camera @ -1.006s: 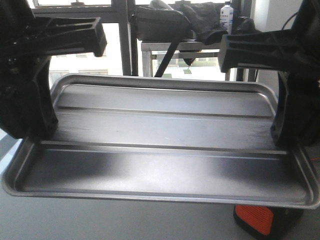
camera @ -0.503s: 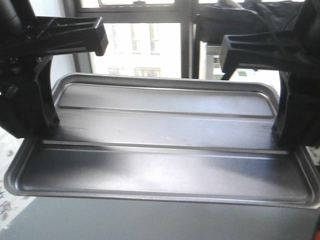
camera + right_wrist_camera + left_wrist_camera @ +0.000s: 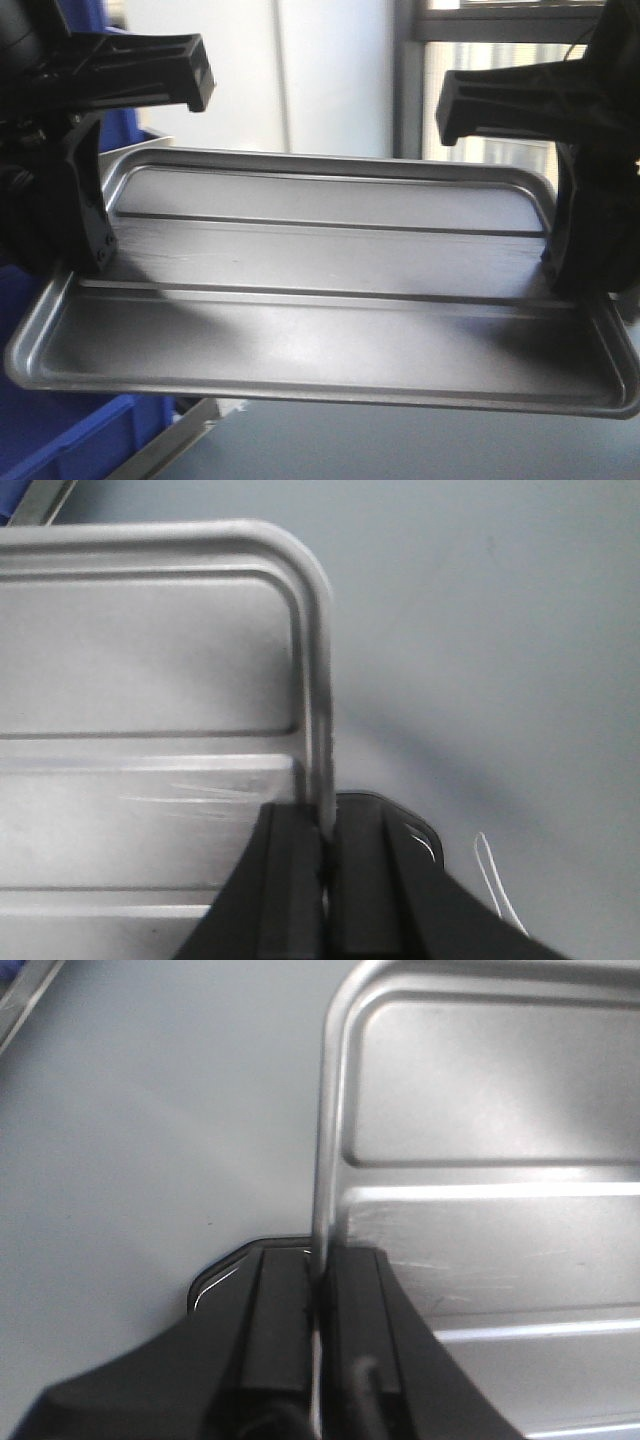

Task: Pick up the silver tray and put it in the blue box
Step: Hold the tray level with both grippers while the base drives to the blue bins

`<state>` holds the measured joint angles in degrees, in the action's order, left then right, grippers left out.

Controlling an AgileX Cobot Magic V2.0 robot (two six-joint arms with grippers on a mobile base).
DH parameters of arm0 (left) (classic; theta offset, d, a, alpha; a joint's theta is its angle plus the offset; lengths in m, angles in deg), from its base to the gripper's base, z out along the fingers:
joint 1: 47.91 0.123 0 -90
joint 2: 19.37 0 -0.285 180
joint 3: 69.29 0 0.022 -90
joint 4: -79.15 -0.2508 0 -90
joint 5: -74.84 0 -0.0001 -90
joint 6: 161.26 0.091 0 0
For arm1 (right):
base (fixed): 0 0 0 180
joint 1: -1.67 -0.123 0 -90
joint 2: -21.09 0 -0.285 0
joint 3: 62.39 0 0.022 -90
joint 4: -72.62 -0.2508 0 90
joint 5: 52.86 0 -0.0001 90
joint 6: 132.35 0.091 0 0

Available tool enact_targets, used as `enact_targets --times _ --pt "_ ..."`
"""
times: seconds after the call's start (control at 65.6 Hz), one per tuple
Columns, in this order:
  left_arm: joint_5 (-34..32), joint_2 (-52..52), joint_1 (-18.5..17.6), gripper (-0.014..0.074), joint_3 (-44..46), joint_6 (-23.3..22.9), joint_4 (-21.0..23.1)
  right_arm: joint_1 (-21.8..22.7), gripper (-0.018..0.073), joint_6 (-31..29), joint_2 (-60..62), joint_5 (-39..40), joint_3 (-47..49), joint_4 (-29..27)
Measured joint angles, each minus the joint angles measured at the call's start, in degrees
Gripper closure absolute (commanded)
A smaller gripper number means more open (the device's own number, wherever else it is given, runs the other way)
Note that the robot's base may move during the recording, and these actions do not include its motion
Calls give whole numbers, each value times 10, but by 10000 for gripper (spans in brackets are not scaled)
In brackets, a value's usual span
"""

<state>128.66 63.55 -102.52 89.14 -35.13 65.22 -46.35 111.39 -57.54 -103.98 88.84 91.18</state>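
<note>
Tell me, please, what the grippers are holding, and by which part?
The silver tray: the left gripper pinches its left end rim, the right gripper its right end rim.

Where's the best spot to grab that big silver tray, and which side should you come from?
Grip the thin raised rim at the middle of each short end, coming in from the outer sides. The silver tray is wide and shallow, so a single hold would likely let it tip. Here the left pincer and right pincer each clamp one end rim, which balances it.
</note>
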Motion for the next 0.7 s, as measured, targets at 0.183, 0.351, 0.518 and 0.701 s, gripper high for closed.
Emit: enact_targets --times 0.183,0.351,0.518,0.701 --pt "0 0 0 611 0 0 0 0 491 0 0 0 0 0" --pt "0 0 0 611 0 0 0 0 491 0 0 0 0 0" --pt "0 0 0 611 0 0 0 0 491 0 0 0 0 0" --pt "0 0 0 611 0 0 0 0 491 0 0 0 0 0"
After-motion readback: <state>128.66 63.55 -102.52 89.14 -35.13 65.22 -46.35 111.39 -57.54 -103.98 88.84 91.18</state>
